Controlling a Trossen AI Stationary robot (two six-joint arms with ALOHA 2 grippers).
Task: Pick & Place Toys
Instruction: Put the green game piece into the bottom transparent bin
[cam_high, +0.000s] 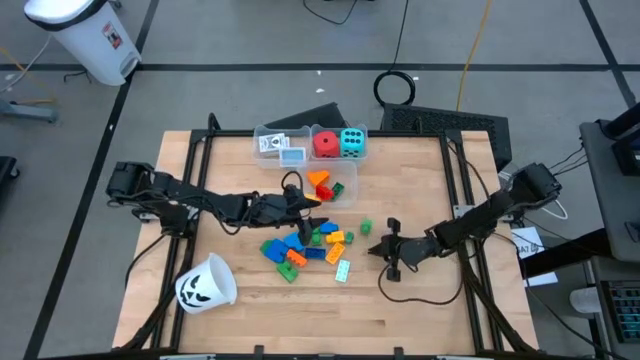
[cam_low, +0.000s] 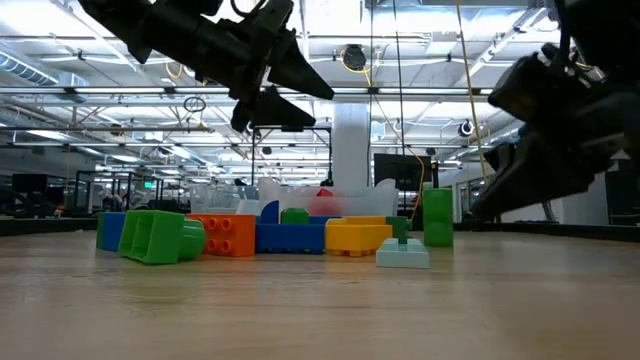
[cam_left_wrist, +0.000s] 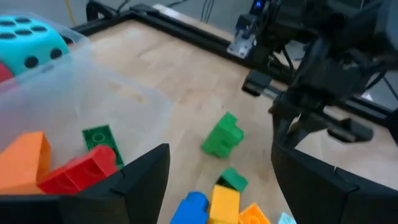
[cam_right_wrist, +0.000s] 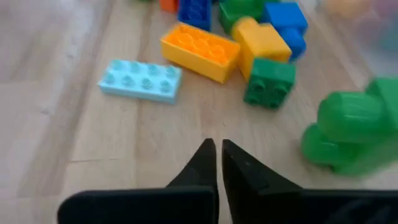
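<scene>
My right gripper (cam_right_wrist: 217, 163), fingers clenched on nothing, hangs over bare wood; a pale blue block (cam_right_wrist: 140, 81) and a yellow block (cam_right_wrist: 200, 51) lie ahead of the fingertips, a green piece (cam_right_wrist: 348, 134) beside them. My left gripper (cam_high: 306, 199), fingers released, hovers above the block pile (cam_high: 305, 248).
</scene>
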